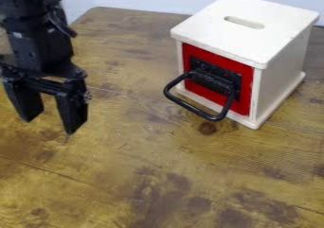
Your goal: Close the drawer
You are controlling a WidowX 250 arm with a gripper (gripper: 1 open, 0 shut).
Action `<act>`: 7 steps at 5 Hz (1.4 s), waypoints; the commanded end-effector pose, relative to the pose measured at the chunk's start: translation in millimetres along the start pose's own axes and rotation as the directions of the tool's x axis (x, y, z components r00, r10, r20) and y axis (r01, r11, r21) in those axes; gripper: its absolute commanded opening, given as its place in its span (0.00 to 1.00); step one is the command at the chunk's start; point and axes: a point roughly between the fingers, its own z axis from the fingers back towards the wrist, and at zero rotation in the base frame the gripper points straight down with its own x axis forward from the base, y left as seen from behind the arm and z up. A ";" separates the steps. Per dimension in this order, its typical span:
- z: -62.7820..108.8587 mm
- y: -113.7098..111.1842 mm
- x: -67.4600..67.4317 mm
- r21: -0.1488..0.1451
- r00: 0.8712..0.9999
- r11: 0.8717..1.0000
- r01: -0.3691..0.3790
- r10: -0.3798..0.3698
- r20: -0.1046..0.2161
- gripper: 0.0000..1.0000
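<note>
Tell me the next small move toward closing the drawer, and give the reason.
Probably swing the end effector right, toward the red drawer front. It hangs open over bare table at the left, far from the box, touching nothing. The black handle juts toward it, so the panel must be reached first.

Arm (pixel 36 28) — all black, blocky, cables along its side; gripper (pixel 45 107) — two thick, tapered black fingers.
</note>
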 end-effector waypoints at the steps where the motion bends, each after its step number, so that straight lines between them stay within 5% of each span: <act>1: 9.3 2.0 4.6 0.007 0.999 1.000 -0.003 0.003 0.046 1.00; 3: 3.2 2.4 1.1 0.008 1.000 1.000 -0.002 0.002 0.029 1.00; 7: 8.6 4.9 0.3 0.004 0.999 1.000 -0.014 0.013 0.046 1.00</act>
